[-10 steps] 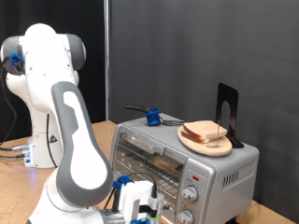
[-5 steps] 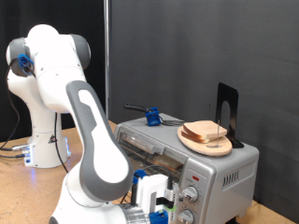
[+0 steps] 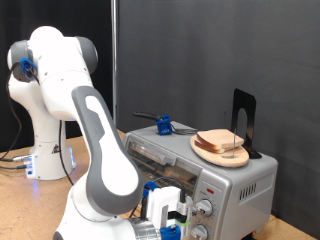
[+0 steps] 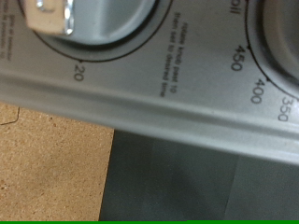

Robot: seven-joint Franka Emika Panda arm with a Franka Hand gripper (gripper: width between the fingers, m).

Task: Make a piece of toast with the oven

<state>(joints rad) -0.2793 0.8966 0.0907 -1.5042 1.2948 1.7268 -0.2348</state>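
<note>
The silver oven (image 3: 225, 185) stands at the exterior view's lower right with its glass door shut. Through the glass a tan flat shape (image 3: 177, 172) lies on the rack, seemingly the piece of toast. My gripper (image 3: 172, 218) is low in front of the oven, right at the knobs (image 3: 203, 209). Up close in the wrist view is the oven's grey dial panel (image 4: 168, 98) with printed numbers. One metal fingertip (image 4: 51, 14) rests on a grey round knob (image 4: 103, 28). The other finger is out of frame.
A round wooden plate (image 3: 220, 155) with other bread slices (image 3: 220, 142) sits on the oven's top. Also up there are a black upright bracket (image 3: 243, 118) and a blue-handled tool (image 3: 160, 125). The wooden table (image 3: 25, 205) extends to the exterior view's left.
From one second ago to half a second ago the arm swung toward the exterior view's right, carrying the gripper along the oven's front to the knobs. It has stayed there since.
</note>
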